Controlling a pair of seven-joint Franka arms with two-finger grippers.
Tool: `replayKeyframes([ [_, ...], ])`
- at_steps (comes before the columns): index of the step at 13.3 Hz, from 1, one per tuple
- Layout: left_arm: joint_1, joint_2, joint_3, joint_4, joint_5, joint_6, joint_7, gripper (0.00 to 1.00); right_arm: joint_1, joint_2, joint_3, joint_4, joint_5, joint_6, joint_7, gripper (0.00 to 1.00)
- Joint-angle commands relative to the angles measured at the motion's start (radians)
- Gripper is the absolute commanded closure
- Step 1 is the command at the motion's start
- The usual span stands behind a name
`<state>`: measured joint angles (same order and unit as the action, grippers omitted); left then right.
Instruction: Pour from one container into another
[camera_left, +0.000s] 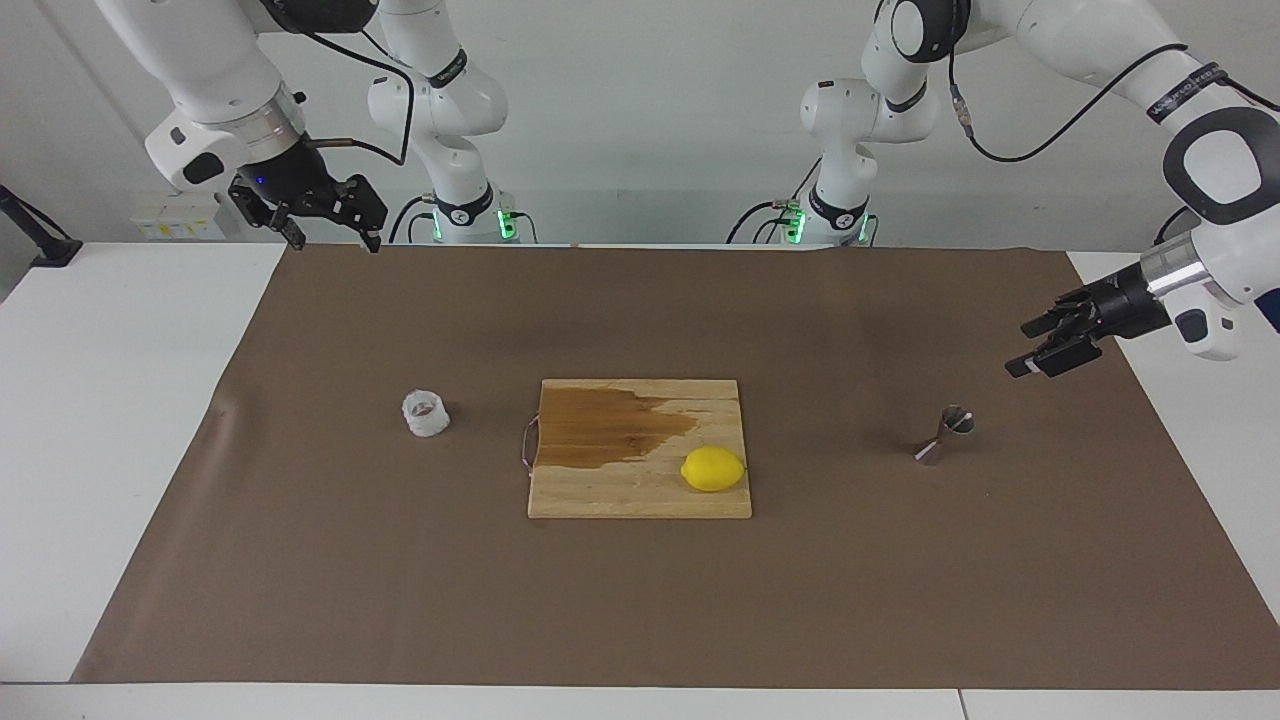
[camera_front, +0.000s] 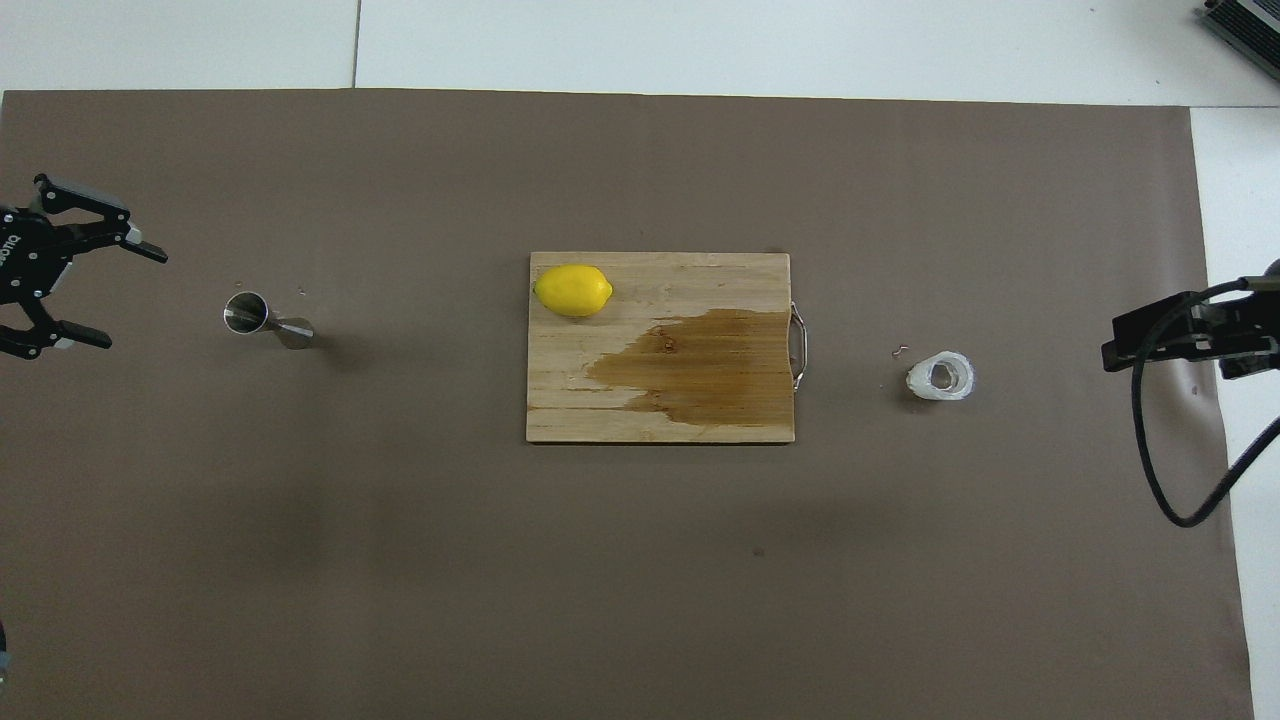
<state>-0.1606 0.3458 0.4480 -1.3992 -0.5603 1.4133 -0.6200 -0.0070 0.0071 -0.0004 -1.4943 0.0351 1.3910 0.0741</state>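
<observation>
Two end effectors are being held spread and empty, the left end effector (camera_left: 1045, 347) hanging just beside the upright jigger (camera_left: 944, 434) at its arm's end of the desk, the right end effector (camera_left: 318, 216) waiting well apart from the crinkled cup (camera_left: 425, 413).

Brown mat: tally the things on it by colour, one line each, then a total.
White: 1, the cup
Steel: 1, the jigger
Wood: 1, the board
Yellow: 1, the lemon, on the board
Total: 4
</observation>
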Motion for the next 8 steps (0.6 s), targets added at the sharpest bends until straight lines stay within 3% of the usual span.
replayKeyframes([
  [1,0.019,0.05,0.014,-0.007,-0.062,0.021,-0.078,0.0,-0.008,-0.002,0.002,0.0,-0.004,-0.01,-0.02,0.0],
  [5,0.029,0.05,0.018,-0.029,-0.093,0.042,-0.101,0.0,-0.008,-0.002,0.002,0.0,-0.004,-0.01,-0.02,0.0],
  [8,0.03,0.051,0.037,-0.119,-0.128,0.068,-0.103,0.0,-0.008,-0.001,0.003,0.0,-0.004,-0.01,-0.02,0.0],
])
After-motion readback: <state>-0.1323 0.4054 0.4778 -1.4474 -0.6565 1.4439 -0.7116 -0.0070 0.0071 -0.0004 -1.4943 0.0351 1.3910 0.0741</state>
